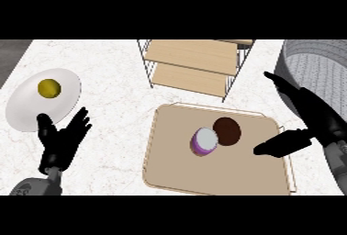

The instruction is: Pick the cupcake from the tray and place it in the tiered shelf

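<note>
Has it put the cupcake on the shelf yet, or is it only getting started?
Only starting. The cupcake sits on the tray beside a purple-rimmed item. The right hand is open over the tray's right edge, holding nothing. The left hand rests open. Grasping, lifting and placing in the tiered shelf all remain.

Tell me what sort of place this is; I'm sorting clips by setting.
Probably a kitchen counter: a pale marbled countertop carrying a wire tiered shelf with wooden boards, a tan tray holding a cupcake and a dark brown item, and a white plate.
</note>
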### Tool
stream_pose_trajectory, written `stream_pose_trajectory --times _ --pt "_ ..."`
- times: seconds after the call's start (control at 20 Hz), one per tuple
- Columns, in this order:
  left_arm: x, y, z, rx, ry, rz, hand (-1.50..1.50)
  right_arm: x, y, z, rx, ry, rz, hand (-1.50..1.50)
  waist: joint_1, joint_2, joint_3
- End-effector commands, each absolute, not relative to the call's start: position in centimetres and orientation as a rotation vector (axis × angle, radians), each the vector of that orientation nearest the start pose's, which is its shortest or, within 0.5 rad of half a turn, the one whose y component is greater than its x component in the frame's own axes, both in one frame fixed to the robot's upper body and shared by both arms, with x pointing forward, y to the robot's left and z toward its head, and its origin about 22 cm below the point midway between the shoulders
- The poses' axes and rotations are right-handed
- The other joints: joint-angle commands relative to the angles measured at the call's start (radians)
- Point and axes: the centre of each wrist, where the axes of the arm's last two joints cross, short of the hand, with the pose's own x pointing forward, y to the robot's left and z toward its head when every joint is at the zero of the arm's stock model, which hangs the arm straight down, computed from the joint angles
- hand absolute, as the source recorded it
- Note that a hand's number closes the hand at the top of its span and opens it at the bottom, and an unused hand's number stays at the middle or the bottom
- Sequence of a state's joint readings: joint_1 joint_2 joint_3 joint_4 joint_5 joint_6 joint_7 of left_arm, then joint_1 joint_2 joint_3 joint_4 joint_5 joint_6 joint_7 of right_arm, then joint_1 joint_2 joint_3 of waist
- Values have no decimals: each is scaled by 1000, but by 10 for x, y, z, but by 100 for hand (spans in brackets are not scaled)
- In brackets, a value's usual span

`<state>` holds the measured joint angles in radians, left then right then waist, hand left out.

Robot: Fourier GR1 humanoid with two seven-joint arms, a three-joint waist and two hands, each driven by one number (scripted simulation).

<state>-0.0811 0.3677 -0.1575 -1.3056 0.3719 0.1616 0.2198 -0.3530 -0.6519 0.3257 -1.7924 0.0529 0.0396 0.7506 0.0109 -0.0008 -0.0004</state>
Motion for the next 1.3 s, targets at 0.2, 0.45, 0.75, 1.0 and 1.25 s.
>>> stream_pose_trajectory --times 0.2,0.45,0.75,1.0,1.25 --pt "253 292 -28 86 -1120 44 0 297 -179 155 -583 -1049 820 -150 -1 1 0" --pt "256 280 -27 87 -1108 50 0 295 -161 122 -597 -1010 894 -150 -6 1 0" --pt "250 302 -26 102 -1112 44 0 276 -168 92 -662 -939 851 -150 -11 0 0" --pt "246 275 -40 93 -1123 33 0 288 -149 105 -719 -920 876 -150 -10 0 0" --pt "251 296 -30 101 -1109 48 0 298 -151 101 -719 -918 859 -150 -9 0 0"
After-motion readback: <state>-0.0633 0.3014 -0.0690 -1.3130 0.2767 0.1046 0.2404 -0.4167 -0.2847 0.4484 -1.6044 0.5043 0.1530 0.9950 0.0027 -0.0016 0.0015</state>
